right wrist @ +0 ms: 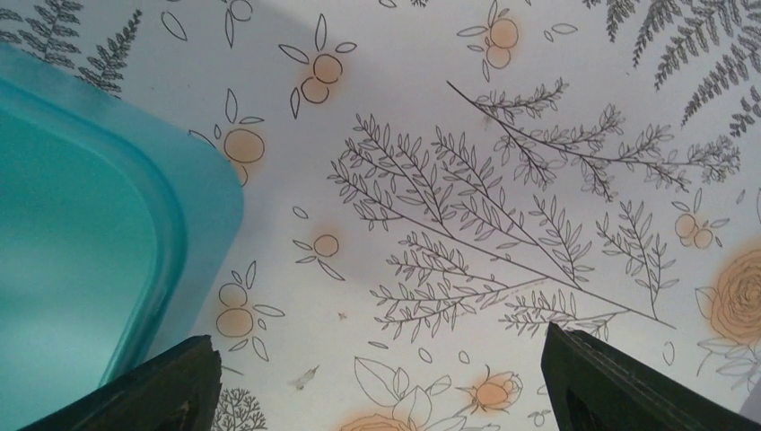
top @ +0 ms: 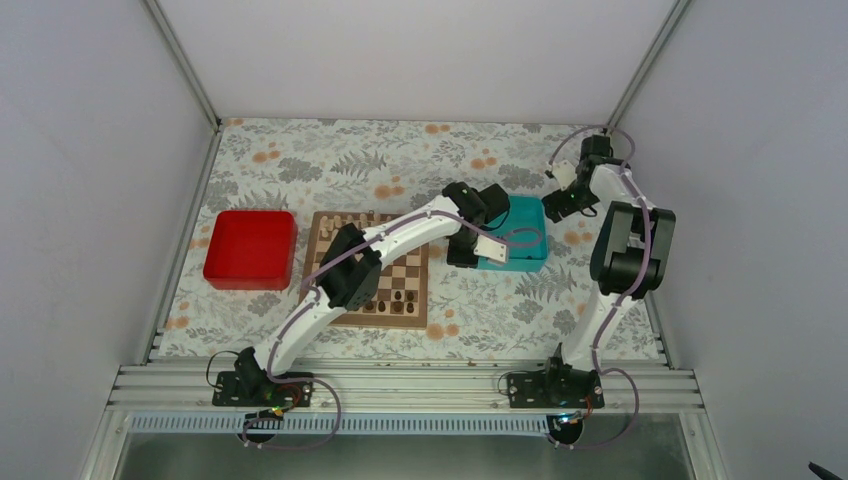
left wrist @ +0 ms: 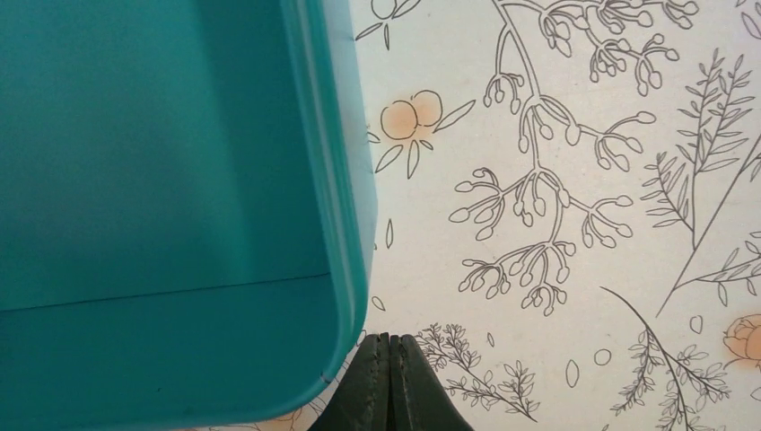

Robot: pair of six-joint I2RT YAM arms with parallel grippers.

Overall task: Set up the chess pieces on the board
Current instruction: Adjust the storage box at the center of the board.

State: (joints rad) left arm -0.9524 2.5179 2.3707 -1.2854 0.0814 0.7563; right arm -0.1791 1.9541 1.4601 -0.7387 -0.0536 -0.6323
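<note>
The board (top: 412, 268) lies left of centre, with my left arm stretched across it. Dark chess pieces (top: 398, 300) stand along its near rows, and pale ones line the far row. My left gripper (top: 462, 258) hangs between the board and the teal tray. In the left wrist view it (left wrist: 392, 346) is shut with nothing between the fingers, just off the tray's corner above the cloth. My right gripper (top: 558, 205) is beyond the tray's far right corner. It (right wrist: 380, 339) stands wide open over bare cloth. No chess piece shows in either wrist view.
A teal tray (top: 525, 262) sits right of the board; the part of it (left wrist: 345, 180) seen from the left wrist holds nothing, and its rim (right wrist: 197, 206) shows in the right wrist view. A red tray (top: 250, 248) lies left of the board. White walls enclose the floral cloth.
</note>
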